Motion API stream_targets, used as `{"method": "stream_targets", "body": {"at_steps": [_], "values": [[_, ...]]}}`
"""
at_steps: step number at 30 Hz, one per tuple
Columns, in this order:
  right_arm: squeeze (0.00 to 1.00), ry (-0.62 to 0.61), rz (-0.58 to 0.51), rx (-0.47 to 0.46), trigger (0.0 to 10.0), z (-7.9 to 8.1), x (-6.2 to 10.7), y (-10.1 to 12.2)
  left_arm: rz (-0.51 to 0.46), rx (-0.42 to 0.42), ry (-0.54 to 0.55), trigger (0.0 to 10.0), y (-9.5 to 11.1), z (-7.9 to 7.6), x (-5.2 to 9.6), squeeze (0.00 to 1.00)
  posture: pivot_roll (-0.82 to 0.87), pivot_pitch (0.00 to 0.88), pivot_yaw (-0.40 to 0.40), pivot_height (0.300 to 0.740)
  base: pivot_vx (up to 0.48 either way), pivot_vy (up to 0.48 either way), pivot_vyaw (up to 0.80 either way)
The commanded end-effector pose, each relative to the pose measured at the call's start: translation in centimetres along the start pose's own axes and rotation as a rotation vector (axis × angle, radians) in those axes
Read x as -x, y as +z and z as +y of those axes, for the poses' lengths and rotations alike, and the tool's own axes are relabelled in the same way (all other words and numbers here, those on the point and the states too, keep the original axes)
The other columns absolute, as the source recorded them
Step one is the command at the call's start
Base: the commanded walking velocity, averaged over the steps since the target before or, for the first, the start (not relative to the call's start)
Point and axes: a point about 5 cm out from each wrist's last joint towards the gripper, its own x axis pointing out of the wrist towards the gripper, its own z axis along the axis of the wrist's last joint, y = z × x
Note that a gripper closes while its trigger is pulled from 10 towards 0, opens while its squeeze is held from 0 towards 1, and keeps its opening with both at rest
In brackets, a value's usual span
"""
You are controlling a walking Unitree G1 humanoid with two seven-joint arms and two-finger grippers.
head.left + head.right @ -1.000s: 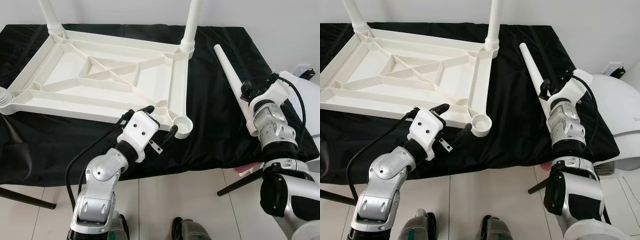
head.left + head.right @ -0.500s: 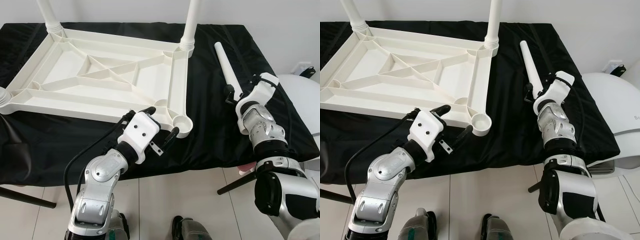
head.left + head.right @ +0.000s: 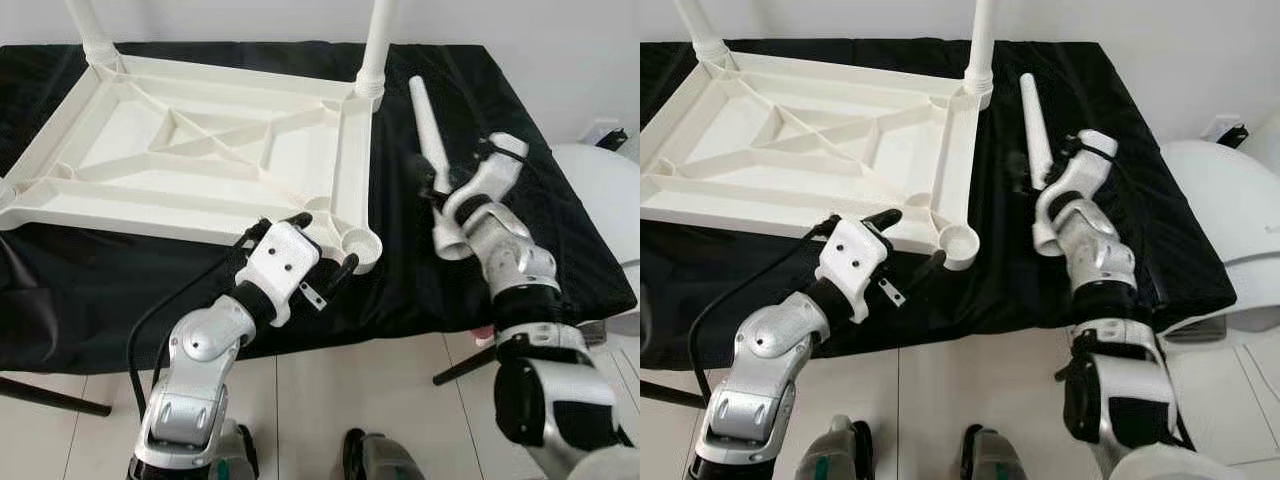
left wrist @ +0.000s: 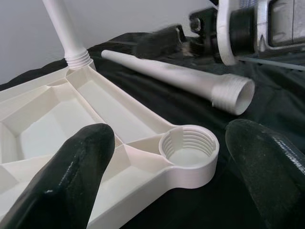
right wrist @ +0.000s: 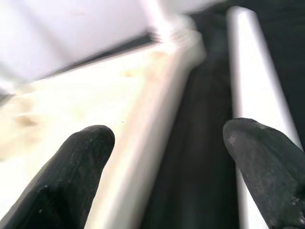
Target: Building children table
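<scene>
Since a second ago the right arm has swung inward over the black cloth (image 3: 200,290), and the loose leg (image 3: 432,150) has come with it: it then lay out toward the cloth's right edge and now lies much nearer the tabletop's right rim, its threaded open end pointing toward the robot. The left arm has hardly shifted.

The white tabletop (image 3: 210,150) lies upside down on the cloth, its ribbed underside facing up. Two legs stand screwed into its far corners: the far-left leg (image 3: 88,25) and the far-right leg (image 3: 378,40). At the near-right corner the socket (image 4: 187,151) is open, its inner thread showing.

The left gripper (image 3: 322,255) sits at the tabletop's near edge, just beside that socket, with its fingers (image 4: 76,176) spread wide, one on either side of the socket corner and closing on nothing.

The right gripper (image 3: 1025,170) is over the loose leg, close to its middle. In the right wrist view its fingers (image 5: 267,167) stand wide apart, the leg running along beside one of them and the tabletop's rim beyond the other. That view is blurred, and I cannot tell whether a finger is touching the leg.

The leg's open end rests on the cloth near the socket, apart from it.
</scene>
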Motion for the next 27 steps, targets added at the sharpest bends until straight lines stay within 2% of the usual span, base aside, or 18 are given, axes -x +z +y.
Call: {"method": "stream_targets", "body": {"at_steps": [1, 5, 6, 7, 9, 11, 13, 14, 16, 18, 24, 27], "values": [[0.0, 0.05, -0.007, -0.006, 10.0, 0.5, 0.2, 0.3, 0.001, 0.008, 0.046, 10.0, 0.0, 0.1, 0.0, 0.0, 0.08, 0.216, -0.003, 0.74, 0.0, 0.0, 0.0], [0.0, 0.089, -0.04, 0.008, 10.0, 1.1, 0.1, 1.2, -0.003, 0.007, 0.05, 10.0, 0.0, 0.2, -0.1, 0.0, 0.08, 0.213, -0.006, 0.74, 0.0, 0.0, 0.0], [0.0, 0.122, -0.086, 0.017, 10.0, 1.6, 0.0, 2.3, -0.006, 0.007, 0.053, 10.0, 0.1, 0.2, -0.2, 0.0, 0.07, 0.209, -0.01, 0.74, 0.0, 0.0, 0.0], [0.0, 0.122, -0.086, 0.017, 10.0, 1.6, 0.0, 2.3, -0.006, 0.007, 0.053, 10.0, 0.1, 0.2, -0.2, 0.0, 0.07, 0.209, -0.01, 0.74, 0.0, 0.0, 0.0], [0.0, 0.114, -0.154, 0.03, 10.0, 1.6, 0.0, 3.6, -0.008, 0.008, 0.057, 10.0, 0.0, 0.3, -0.3, 0.0, 0.08, 0.206, -0.012, 0.74, 0.0, 0.0, 0.0], [0.0, 0.114, -0.154, 0.03, 10.0, 1.6, 0.0, 3.6, -0.008, 0.008, 0.057, 10.0, 0.0, 0.3, -0.3, 0.0, 0.08, 0.206, -0.012, 0.74, 0.0, 0.0, 0.0], [0.0, -0.054, -0.214, 0.085, 10.0, -0.4, -0.1, 5.1, -0.016, 0.015, 0.061, 10.0, 0.2, 0.3, -0.4, 0.0, 0.08, 0.2, -0.013, 0.74, 0.0, 0.0, 0.0], [0.0, -0.054, -0.214, 0.085, 10.0, -0.4, -0.1, 5.1, -0.016, 0.015, 0.061, 10.0, 0.2, 0.3, -0.4, 0.0, 0.08, 0.2, -0.013, 0.74, 0.0, 0.0, 0.0], [0.0, -0.131, -0.229, 0.127, 10.0, -1.4, 0.0, 5.6, -0.018, 0.015, 0.06, 10.0, 0.3, 0.3, -0.4, 0.0, 0.08, 0.199, -0.014, 0.74, 0.0, 0.0, 0.0], [0.0, -0.157, -0.233, 0.154, 10.0, -1.9, 0.2, 5.9, -0.026, 0.026, 0.043, 10.0, 0.4, 0.3, -0.4, 0.0, 0.08, 0.193, -0.02, 0.74, 0.0, 0.0, 0.0], [0.0, -0.186, -0.229, 0.159, 10.0, -2.3, 0.4, 6.0, -0.038, 0.037, 0.016, 10.0, 0.7, 0.2, -0.4, 0.0, 0.08, 0.191, -0.022, 0.74, 0.0, 0.0, 0.0], [0.0, -0.234, -0.184, 0.17, 10.0, -3.1, 0.5, 5.5, -0.048, 0.037, -0.038, 10.0, 0.9, 0.1, -0.4, 0.0, 0.09, 0.189, -0.027, 0.74, 0.0, 0.0, 0.0]]}}
